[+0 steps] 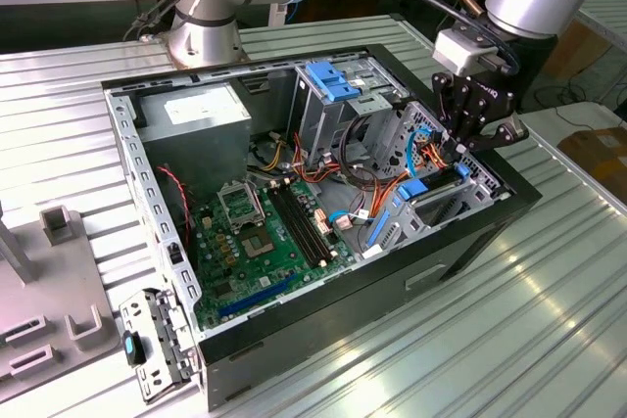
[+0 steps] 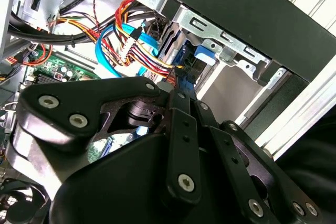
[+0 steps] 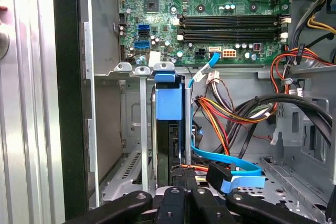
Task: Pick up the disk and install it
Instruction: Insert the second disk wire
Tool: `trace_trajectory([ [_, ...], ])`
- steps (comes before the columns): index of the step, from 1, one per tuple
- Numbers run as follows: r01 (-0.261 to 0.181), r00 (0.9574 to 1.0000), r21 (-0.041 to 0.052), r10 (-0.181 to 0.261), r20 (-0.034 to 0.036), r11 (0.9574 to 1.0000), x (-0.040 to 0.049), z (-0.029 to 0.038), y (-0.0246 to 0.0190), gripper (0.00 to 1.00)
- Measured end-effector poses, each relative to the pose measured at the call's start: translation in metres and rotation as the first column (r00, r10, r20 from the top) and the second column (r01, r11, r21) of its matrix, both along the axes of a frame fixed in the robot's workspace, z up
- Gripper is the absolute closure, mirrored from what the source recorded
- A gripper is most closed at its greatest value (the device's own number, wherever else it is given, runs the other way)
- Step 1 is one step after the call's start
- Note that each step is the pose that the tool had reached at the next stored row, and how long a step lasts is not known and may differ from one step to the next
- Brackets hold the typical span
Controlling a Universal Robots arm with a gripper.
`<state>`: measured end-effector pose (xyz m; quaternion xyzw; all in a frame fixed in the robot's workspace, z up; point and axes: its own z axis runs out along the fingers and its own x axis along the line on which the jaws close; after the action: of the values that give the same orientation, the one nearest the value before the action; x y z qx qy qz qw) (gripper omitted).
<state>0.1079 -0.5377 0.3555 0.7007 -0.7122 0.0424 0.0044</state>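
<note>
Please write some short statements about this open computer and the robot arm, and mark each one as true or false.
1. The gripper is above the drive cage at the exterior view's right. True.
2. The disk lies flat on the metal table outside the case. False: it stands on edge in a slot of the cage, as the first wrist view shows.
3. The case's side panel is closed. False: the case is open and the green motherboard shows.
4. Orange and red cables run beside the disk. True.

disk (image 3: pixel 169 106) upright in drive cage (image 3: pixel 142 129)
</note>
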Motion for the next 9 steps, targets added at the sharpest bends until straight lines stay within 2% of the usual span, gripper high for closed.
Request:
trace_trajectory([
  [3,0.0,1.0,0.0003,0.0,0.0,1.0,0.0,0.0002,0.0,0.89],
  [5,0.0,1.0,0.0009,0.0,-0.0095,1.0,0.0,0.0109,0.0,0.89],
  [7,0.0,0.9999,0.0008,0.0,-0.0135,1.0,0.0,0.0183,0.0001,0.89],
  [8,0.0,0.9999,0.0007,0.0,-0.0171,1.0,0.0001,0.0251,0.0004,0.89],
  [9,0.0,0.9995,0.001,0.0,-0.03,1.0,0.0001,0.032,0.0009,0.89],
])
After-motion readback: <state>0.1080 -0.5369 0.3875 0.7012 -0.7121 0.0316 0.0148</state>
